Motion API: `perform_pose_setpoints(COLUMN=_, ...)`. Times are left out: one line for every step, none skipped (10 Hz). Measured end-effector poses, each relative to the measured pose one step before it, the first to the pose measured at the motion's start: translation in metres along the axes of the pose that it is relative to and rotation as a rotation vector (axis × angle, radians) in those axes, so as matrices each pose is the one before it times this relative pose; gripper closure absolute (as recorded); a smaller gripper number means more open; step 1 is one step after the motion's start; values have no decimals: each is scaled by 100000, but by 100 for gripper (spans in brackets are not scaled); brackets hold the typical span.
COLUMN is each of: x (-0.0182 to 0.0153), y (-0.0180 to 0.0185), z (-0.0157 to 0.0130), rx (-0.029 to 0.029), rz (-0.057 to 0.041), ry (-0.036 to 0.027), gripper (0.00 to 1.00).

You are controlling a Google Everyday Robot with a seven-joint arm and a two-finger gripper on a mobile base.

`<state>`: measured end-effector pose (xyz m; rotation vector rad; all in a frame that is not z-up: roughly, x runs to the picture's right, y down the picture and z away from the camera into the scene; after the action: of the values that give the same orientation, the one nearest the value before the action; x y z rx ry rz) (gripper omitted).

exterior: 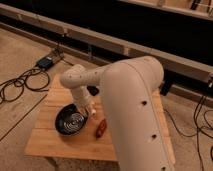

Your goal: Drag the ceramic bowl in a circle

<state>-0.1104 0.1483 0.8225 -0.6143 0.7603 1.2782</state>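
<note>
The ceramic bowl, glossy black with a greyish ringed inside, sits on the wooden table, left of its middle. My gripper reaches down from the white arm to the bowl's far right rim, gripping it. The arm hides part of the rim there.
A small reddish-brown oblong thing lies on the table just right of the bowl. The arm's big white body covers the table's right half. Black cables and a dark box lie on the floor to the left. A long dark bench runs behind.
</note>
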Motion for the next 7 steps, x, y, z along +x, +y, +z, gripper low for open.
perform_pose_setpoints(x=-689, y=1391, z=14, rx=-941, rz=-1518, ry=-322, gripper=100)
perform_pose_setpoints(x=-561, y=1766, z=81, rx=-1238, rz=-2281, ry=-56, gripper=100)
perform_pose_setpoints(x=-275, y=1651, z=4, rx=-1548, rz=-2319, ry=128, gripper=100)
perform_pose_setpoints(x=103, y=2204, z=-150, rx=-2579, rz=-3574, ry=313, gripper=100)
perform_pose_setpoints(x=486, y=1500, z=-73, rx=-1886, rz=-2750, ry=630, gripper=100)
perform_pose_setpoints(x=899, y=1661, z=-218, rx=-2534, rz=-3381, ry=737, gripper=100)
perform_pose_setpoints(x=1391, y=1299, z=-187, rx=-2336, rz=-3328, ry=1100, gripper=100)
